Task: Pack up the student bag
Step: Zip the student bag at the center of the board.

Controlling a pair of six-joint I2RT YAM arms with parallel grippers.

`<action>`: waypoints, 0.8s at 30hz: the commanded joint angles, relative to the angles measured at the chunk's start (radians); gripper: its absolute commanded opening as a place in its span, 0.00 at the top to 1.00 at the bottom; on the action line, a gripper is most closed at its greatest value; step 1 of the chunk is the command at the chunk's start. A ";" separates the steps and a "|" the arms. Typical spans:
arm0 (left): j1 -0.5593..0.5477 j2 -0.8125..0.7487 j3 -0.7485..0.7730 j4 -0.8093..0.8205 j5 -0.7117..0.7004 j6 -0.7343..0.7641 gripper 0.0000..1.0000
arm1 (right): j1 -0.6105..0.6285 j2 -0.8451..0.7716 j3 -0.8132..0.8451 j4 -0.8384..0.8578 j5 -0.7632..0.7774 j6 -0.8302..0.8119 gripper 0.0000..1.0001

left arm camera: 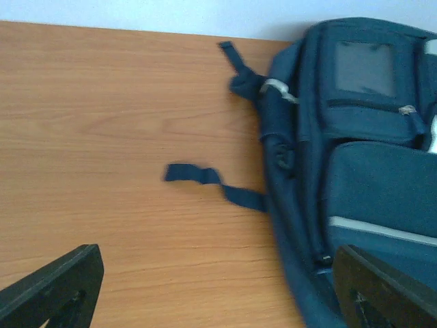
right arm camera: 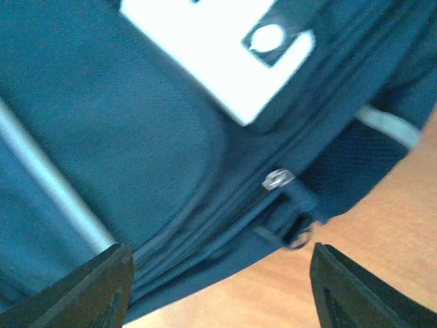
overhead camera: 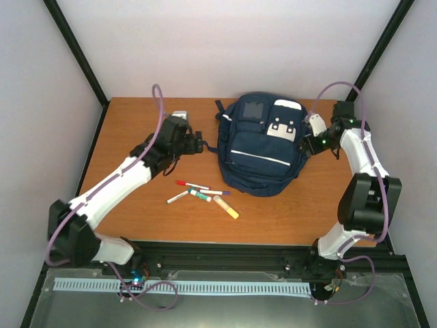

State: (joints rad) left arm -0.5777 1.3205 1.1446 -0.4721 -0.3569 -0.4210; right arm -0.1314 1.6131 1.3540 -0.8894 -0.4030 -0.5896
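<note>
bag: student bag (overhead camera: 263,147) lay mid-table (overhead camera: 130,123), zips looked closed.
L: left gripper (left arm camera: 218,294) jaws apart, empty, beside bag.
R: right gripper (right arm camera: 225,287) jaws apart near zip pull (right arm camera: 278,179), nothing clamped.
progress: barely begun; pens (overhead camera: 203,195) lay unpacked in front of bag.

student bag (overhead camera: 263,147) at table (overhead camera: 136,116) rear, pens (overhead camera: 200,195) before it, left claw (overhead camera: 199,145) left, right claw (overhead camera: 305,145) right

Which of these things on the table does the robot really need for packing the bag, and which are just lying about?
Part of the job:
- large navy-blue fabric backpack
- probably meant to go inside: red-capped pen, thin purple-tipped pen, short white marker, green-and-white tube, yellow stick

Just there:
- wooden table
- pale-blue toothed strip near the arms' bases
</note>
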 commanded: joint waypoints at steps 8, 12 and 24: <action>0.007 0.295 0.231 -0.002 0.383 -0.187 0.15 | -0.140 0.423 0.306 0.144 0.035 0.280 0.43; 0.007 0.302 0.202 0.009 0.415 -0.211 0.18 | -0.152 0.558 0.461 0.100 -0.021 0.290 0.49; 0.007 0.249 0.132 -0.036 0.382 -0.189 0.17 | -0.180 0.542 0.405 0.120 -0.200 0.290 0.60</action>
State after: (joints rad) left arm -0.5777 1.6184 1.2758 -0.4747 0.0277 -0.6144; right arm -0.2939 2.2288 1.8214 -0.7933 -0.5117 -0.3134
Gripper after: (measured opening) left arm 0.825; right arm 0.384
